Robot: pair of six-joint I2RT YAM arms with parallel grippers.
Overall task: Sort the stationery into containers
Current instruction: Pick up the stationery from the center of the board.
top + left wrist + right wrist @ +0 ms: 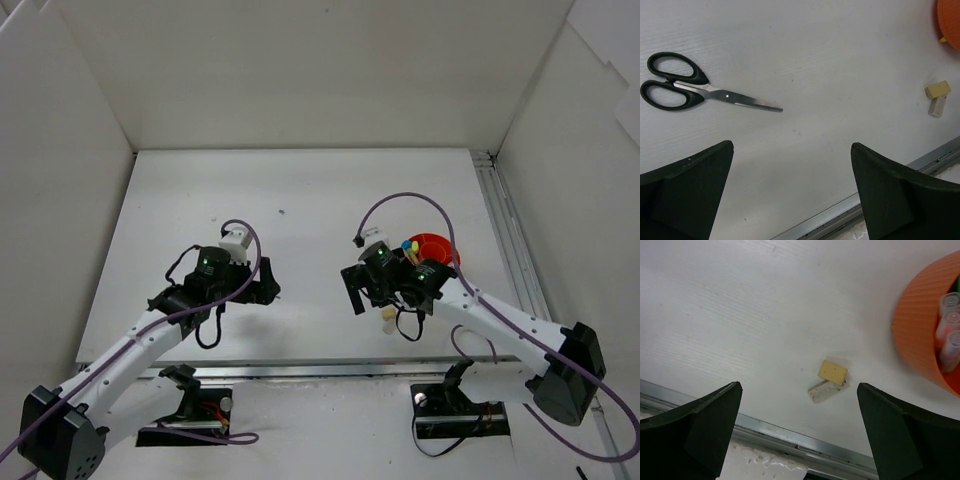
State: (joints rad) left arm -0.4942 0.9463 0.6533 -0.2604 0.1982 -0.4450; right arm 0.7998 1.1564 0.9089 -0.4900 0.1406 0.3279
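Wide open, my right gripper (799, 390) hangs over the table (740, 305) with nothing between its black fingers. Through its camera I see two erasers lying in the gap below. The beige eraser (832, 372) touches one end of the white eraser (822, 391), and I cannot tell whether it rests on it or only against it. Both lie flat, near the metal rail (790, 435) along the table's near edge.

To the right of them in that view, near but apart, stands the ribbed orange pot (920, 335). Several pens (950, 320) with clear caps stand upright inside it. From the top camera I see the pot partly hidden behind my right arm, with blue and yellow tips poking out above the rim.

My left gripper (792, 150) is spread just as wide and also holds nothing. On the table beyond it lie black-handled scissors (705, 95), flat, blades closed and pointing right in that view. They are well apart from the erasers, which show at the right edge of the same view, with a sliver of the pot in the upper right corner.
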